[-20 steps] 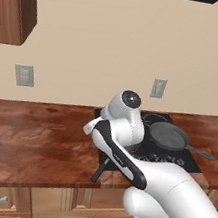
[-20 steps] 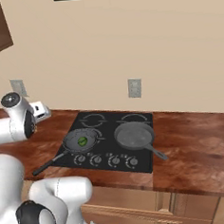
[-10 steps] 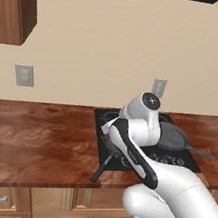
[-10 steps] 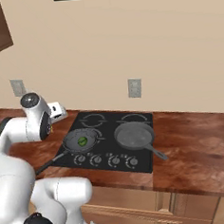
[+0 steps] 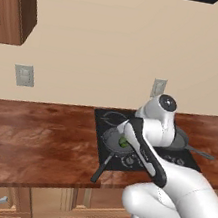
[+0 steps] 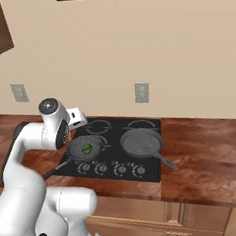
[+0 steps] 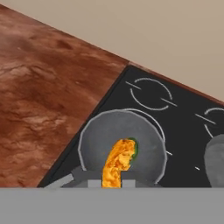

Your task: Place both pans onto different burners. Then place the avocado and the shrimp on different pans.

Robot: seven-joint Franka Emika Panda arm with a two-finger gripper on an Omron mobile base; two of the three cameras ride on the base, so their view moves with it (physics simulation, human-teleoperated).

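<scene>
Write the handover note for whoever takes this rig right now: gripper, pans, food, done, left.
Gripper: shut on the shrimp, held above the left pan.
Pans: both on the cooktop, on separate front burners. Left pan holds the avocado; right pan is bare.
Done: both pans placed, avocado in the left pan.
Left: the shrimp must go in the right pan, not the one below it now. Probably swing the hand across to the right pan, lower, release.
</scene>
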